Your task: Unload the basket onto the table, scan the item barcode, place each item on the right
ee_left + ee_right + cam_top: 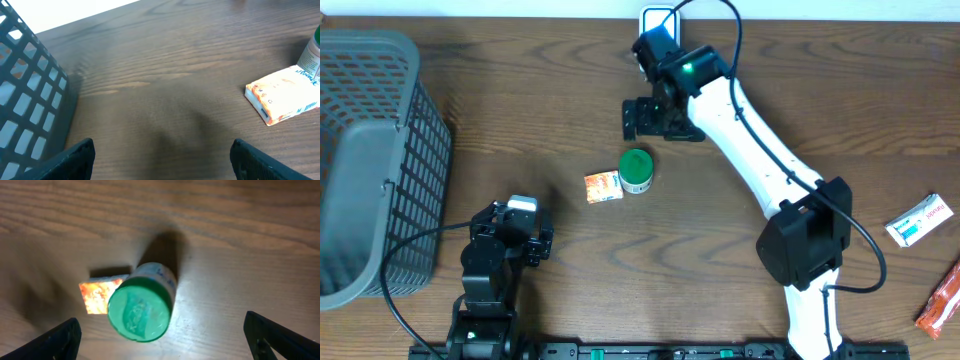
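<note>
The right pincer [170, 341] shows two black fingers [56, 342] in the bottom corners of its wrist view, set far apart, jaws wide and holding nothing. Below and between them stands the bottle [141, 307], upright, with its green cap toward the camera and a strip of white label showing on its side. From overhead the bottle [637, 171] sits near the middle of the tabletop [520, 90]. The right pincer [660, 120] hangs at about the bottle's 1 o'clock, apart from it.

A small orange box [603, 187] lies flat at the bottle's 8 o'clock, just beside it; whether the two touch cannot be told. In the right wrist view the box [99, 296] is partly hidden behind the cap.

The left pincer [512, 235] is also toward the bottle's 8 o'clock but well apart from it, well in from the tabletop's 6 o'clock edge. In its wrist view the left pincer [162, 160] is spread wide, with only bare wood between the fingers [75, 159]. That view has the box [282, 95] at 3 o'clock, the bottle [312, 52] cut off by the frame just beyond it, and the basket [30, 100] at 9 o'clock.

Overhead, the grey basket [430, 130] takes up the 9 o'clock edge. A white packet [920, 220] and an orange packet [942, 300] lie at the 3 to 4 o'clock edge. A white device [660, 18] sits at 12 o'clock, partly covered by the right arm.
</note>
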Tool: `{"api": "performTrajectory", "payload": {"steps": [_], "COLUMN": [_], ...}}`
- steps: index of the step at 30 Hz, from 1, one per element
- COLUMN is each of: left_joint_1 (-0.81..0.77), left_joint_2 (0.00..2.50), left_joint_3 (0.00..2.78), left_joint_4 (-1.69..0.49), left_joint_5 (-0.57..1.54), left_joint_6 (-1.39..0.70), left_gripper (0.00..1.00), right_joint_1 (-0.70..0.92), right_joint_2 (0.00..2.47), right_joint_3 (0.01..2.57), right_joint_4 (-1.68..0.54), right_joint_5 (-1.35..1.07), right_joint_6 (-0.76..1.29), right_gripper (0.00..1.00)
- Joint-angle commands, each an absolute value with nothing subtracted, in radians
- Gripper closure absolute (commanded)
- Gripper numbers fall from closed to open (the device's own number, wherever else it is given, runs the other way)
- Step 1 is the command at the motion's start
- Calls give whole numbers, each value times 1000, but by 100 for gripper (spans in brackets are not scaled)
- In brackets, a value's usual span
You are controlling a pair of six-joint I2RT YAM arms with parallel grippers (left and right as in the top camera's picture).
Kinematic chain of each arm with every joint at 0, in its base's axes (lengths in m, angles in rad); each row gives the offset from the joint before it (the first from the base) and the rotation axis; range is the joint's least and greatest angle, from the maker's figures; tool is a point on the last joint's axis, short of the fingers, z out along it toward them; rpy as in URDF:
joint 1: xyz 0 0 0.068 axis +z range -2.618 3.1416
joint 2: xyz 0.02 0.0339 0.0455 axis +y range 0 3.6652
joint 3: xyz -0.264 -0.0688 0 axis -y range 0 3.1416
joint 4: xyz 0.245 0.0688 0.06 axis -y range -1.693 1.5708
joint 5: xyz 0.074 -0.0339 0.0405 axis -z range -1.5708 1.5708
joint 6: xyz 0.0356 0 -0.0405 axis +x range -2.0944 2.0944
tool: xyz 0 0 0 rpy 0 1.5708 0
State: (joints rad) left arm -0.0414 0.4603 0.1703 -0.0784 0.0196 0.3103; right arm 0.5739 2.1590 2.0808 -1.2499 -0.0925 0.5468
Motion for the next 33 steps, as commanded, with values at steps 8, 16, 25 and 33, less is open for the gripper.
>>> {"api": "performTrajectory", "payload": {"steps": [8,16,25,33], "left_joint_1": [-44,-44,-44,-44], "left_joint_2": [456,456,456,456], "left_joint_3": [172,172,172,171], "left_joint_4": [-75,-75,-75,-75], "left_joint_5": [11,11,11,11], "left_joint_6": [301,301,301,301], "left_gripper": [13,13,13,13], "right_joint_1": [602,505,329,154], "right_joint_2": [2131,2100,2090,2086], "right_joint_3": [2083,2047,1867,1670], "right_joint_4": [-1391,-1699,-1699,-1703], "right_joint_5": [104,355,459,509], "right_joint_6": [628,786,1021,1137], "right_gripper": [99,98,98,98]}}
